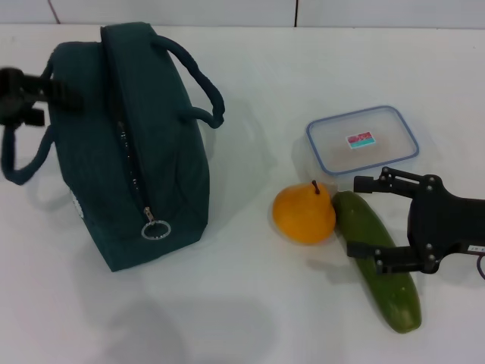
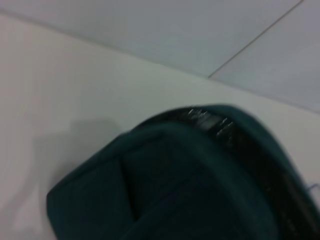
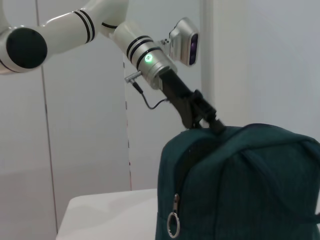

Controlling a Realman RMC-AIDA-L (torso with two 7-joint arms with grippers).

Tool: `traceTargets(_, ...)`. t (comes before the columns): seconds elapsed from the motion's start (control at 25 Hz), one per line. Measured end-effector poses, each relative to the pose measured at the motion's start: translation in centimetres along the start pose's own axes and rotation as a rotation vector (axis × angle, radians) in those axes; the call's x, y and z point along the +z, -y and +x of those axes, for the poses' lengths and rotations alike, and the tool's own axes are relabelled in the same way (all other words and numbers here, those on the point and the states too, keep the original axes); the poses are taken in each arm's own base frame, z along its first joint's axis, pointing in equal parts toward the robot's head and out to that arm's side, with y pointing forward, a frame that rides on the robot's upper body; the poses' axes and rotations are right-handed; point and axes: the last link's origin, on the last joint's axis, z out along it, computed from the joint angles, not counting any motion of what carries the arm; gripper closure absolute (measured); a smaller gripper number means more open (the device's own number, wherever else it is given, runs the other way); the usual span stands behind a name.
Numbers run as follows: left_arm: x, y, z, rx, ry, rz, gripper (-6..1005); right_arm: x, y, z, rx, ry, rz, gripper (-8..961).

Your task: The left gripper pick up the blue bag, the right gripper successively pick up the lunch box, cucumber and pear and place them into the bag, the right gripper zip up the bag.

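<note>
The blue bag stands on the white table at the left with its zip open and the ring pull at the near end. It also shows in the left wrist view and the right wrist view. My left gripper is at the bag's far left side by a handle; in the right wrist view it meets the bag's top. The lunch box, the pear and the cucumber lie at the right. My right gripper is open, its fingers on either side of the cucumber's upper end.
The pear touches the cucumber's end, and the lunch box sits just behind them. Bare white table lies between the bag and the food. A white panelled wall runs along the table's back edge.
</note>
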Motion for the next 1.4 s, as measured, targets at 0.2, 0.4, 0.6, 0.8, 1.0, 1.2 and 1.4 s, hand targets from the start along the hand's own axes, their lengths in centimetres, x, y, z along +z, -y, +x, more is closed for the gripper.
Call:
traceTargets(0.2, 1.1, 0.9, -0.1, -0.001, -0.013, 0.044, 243, 0.0, -0.1, 0.1, 0.002, -0.001, 0.003, 114)
traceTargets(0.4, 1.5, 0.9, -0.2, 0.131, -0.056, 0.027, 298, -0.1, -0.3, 0.3, 0.017, 0.003, 0.003, 117)
traceTargets(0.6, 1.7, 1.0, -0.4, 0.141, -0.050, 0.021, 401, -0.3, -0.6, 0.6, 0.026, 0.004, 0.011, 120)
traceTargets(0.8, 1.9, 0.7, -0.6, 0.129, -0.038, 0.009, 504, -0.4, -0.5, 0.5, 0.028, 0.016, 0.025, 124)
traceTargets(1.0, 2.3, 0.0, -0.7, 0.085, -0.030, -0.036, 676, -0.8, -0.3, 0.3, 0.028, 0.021, 0.042, 127)
traceTargets(1.2, 2.9, -1.2, -0.8, 0.099, -0.041, -0.097, 880, -2.1, 0.2, 0.2, 0.033, 0.043, 0.105, 130)
traceTargets(1.4, 4.3, -2.1, -1.3, 0.094, -0.042, -0.144, 948, -3.1, 0.7, 0.1, 0.039, 0.070, 0.177, 134)
